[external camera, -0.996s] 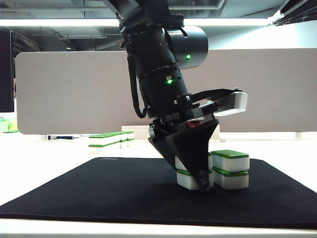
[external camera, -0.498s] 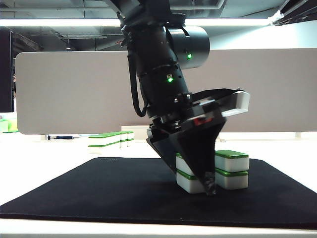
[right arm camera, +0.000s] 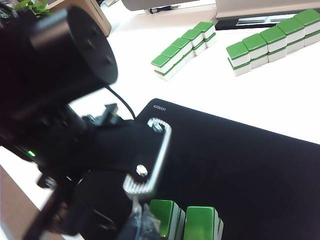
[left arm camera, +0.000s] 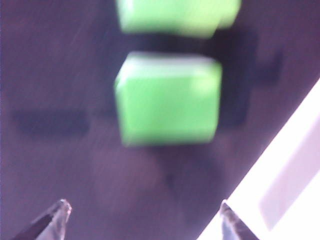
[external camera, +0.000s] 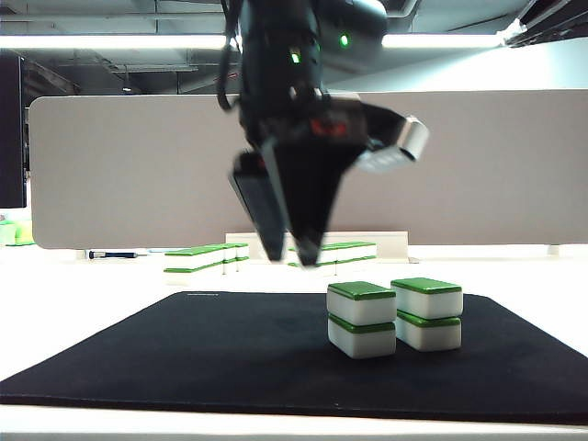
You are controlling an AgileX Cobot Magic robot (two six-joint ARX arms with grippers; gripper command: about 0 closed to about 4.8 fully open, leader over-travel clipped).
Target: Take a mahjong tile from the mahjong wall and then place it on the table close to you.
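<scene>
Treat the left gripper (external camera: 292, 259) as empty: jaws spread wide, nothing between them, hanging above the black mat (external camera: 184, 349) at 11 o'clock from the near two-tile stack (external camera: 361, 319) in the exterior view. Expect no word on the right gripper: seen in no view, so cannot tell its opening. Locate the mahjong wall (external camera: 206, 258) on the white table (external camera: 83, 303) beyond the mat, at 10 o'clock from the stacks, with a second row (external camera: 335, 252) just behind the fingertips. Judge the step in hand as clearing away from the placed tiles, probably ahead of another reach to the wall. Lift straight up before travelling sideways, keeping both fingertips above the green tops of the near stack and its neighbour (external camera: 427, 314). Keep the jaws wide during travel. Approach the wall from above at an end tile, straddle its short sides squarely, and close only once level with the upper tile, leaving the lower one undisturbed
</scene>
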